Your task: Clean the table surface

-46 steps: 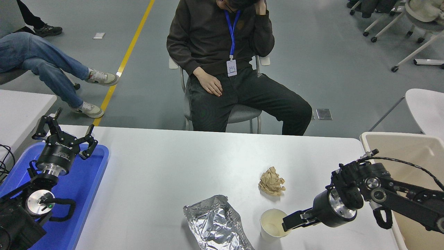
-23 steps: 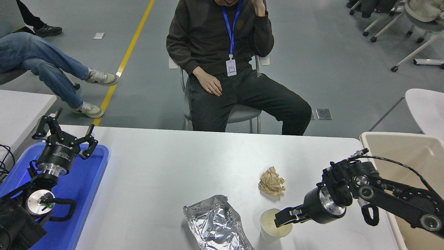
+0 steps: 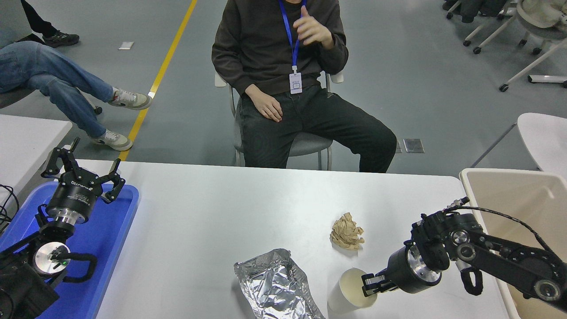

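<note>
The white table surface (image 3: 212, 212) holds a crumpled brown paper ball (image 3: 347, 231) right of centre. A crinkled silver foil bag (image 3: 277, 285) lies at the front edge, with a white paper cup (image 3: 345, 296) beside it. The cup leans over, its mouth turned toward my right gripper (image 3: 370, 284). That gripper reaches in from the right and is shut on the cup's rim, one finger inside the mouth. My left gripper (image 3: 84, 170) stays parked, open, over the blue tray at the lower left.
A blue tray (image 3: 110, 230) sits at the table's left end and a beige bin (image 3: 522, 195) stands off its right end, behind my right arm. A person (image 3: 283, 79) sits on a chair at the far side, one hand raised. Another white table (image 3: 26, 137) is at the left.
My right gripper pushed left into the cup's mouth, then closed on the rim. The cup has tipped from upright to leaning. The seated person lowered a hand from the face.
</note>
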`<control>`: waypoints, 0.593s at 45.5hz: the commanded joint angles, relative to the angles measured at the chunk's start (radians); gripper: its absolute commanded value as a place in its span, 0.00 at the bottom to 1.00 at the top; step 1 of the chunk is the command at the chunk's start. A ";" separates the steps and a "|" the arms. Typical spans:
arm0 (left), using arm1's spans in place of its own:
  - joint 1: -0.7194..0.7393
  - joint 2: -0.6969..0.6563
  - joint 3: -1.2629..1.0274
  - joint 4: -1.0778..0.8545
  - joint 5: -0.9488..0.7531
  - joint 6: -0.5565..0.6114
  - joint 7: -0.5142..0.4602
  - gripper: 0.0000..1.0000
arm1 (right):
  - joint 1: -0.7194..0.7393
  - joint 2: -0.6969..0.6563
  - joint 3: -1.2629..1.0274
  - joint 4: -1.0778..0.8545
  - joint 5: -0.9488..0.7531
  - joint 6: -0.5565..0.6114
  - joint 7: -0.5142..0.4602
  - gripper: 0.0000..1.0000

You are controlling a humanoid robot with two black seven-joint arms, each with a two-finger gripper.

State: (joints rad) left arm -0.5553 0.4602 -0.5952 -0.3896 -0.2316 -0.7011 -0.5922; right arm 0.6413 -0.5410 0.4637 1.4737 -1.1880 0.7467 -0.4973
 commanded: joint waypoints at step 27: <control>0.000 0.000 0.000 0.000 0.000 -0.001 0.000 1.00 | 0.247 -0.290 0.024 0.131 0.261 0.028 -0.003 0.00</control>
State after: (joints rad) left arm -0.5553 0.4602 -0.5952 -0.3897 -0.2319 -0.7015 -0.5922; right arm 0.8016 -0.6881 0.4840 1.5406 -1.0385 0.7629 -0.4994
